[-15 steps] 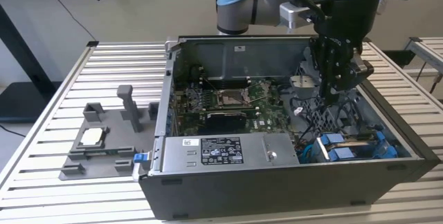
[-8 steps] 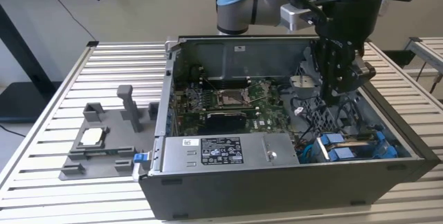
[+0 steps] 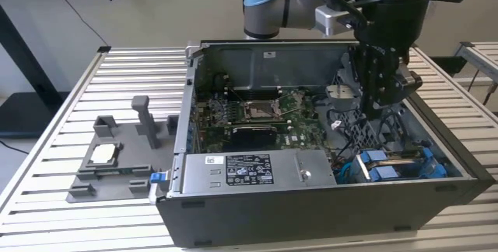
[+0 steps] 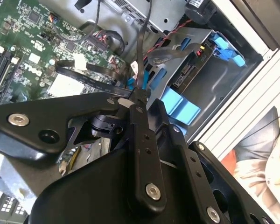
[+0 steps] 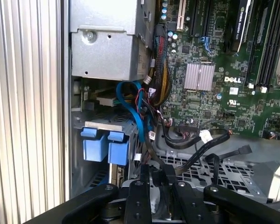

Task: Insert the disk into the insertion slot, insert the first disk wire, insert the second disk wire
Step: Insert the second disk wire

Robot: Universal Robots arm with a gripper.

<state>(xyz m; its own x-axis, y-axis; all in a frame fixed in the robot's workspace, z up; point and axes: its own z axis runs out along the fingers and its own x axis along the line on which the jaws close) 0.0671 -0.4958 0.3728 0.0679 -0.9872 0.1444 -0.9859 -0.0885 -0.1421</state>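
The gripper [image 4: 139, 95] is partly open around a thin black disk wire [image 4: 141, 56], near the insertion slot [image 3: 434, 169] where the disk [image 3: 398, 157] already sits. I'd keep the plug square to its socket and clear of the neighbouring cables [image 5: 159, 70].

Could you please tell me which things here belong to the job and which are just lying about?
Job: blue-bracketed silver-grey disk; blue-railed metal insertion slot; thin black wire in the claw.
Lying about: silver power-supply box; green motherboard; grey plastic fixture.
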